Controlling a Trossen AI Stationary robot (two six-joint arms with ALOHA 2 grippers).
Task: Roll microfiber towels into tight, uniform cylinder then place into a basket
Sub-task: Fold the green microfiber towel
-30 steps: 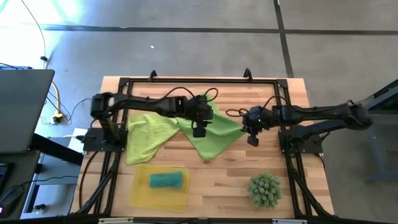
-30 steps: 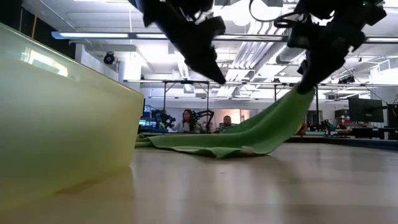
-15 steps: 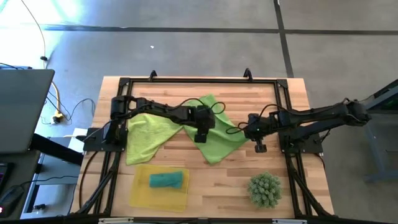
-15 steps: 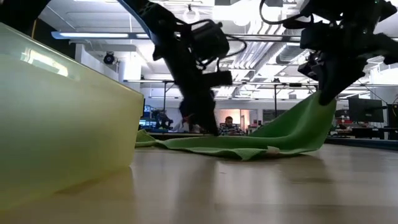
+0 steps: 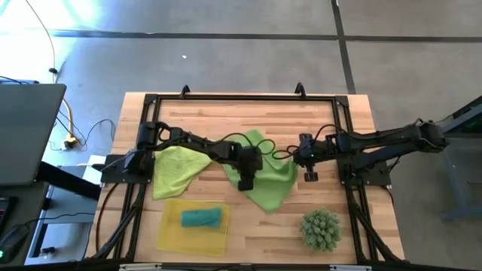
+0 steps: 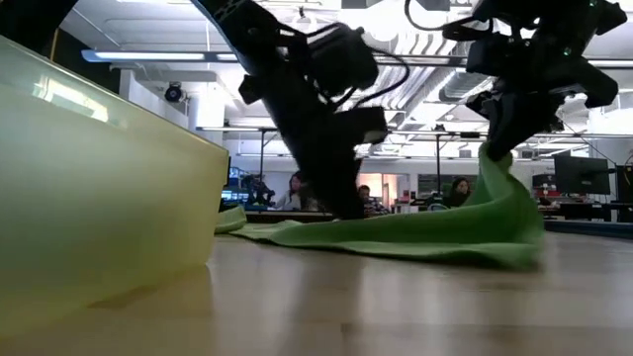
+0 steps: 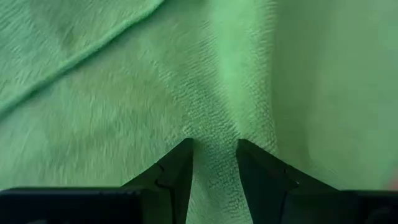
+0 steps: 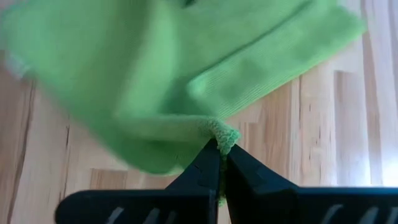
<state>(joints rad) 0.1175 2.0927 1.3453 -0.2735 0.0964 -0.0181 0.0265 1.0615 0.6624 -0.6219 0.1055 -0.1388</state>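
Bright green towel (image 5: 271, 181) lies rumpled near mid-tabletop (image 5: 248, 117), partly spread, its right edge lifted off the wood. In the low view the cloth (image 6: 435, 229) rises to a peak at the right, where it hangs from the right end effector (image 6: 492, 148).

Right end effector (image 8: 220, 149): fingers closed, pinching a small bunched corner of the green towel; held above the wood at the towel's right side (image 5: 307, 175).

Left end effector (image 7: 213, 149): tips pressed down into the towel fabric with a narrow gap between them, cloth showing in the gap; whether it actually pinches a fold, cannot tell. It sits over the towel's left-middle part (image 5: 246, 183).

Second towel (image 5: 175, 167), yellow-green, lies crumpled by the left arm's base, touching the first.

Basket (image 5: 172, 235): translucent yellow, at the front left of the tabletop, holding one rolled teal towel (image 5: 203, 218).

Spiky green ball-shaped thing (image 5: 321, 229) at front right, well apart from the towels.
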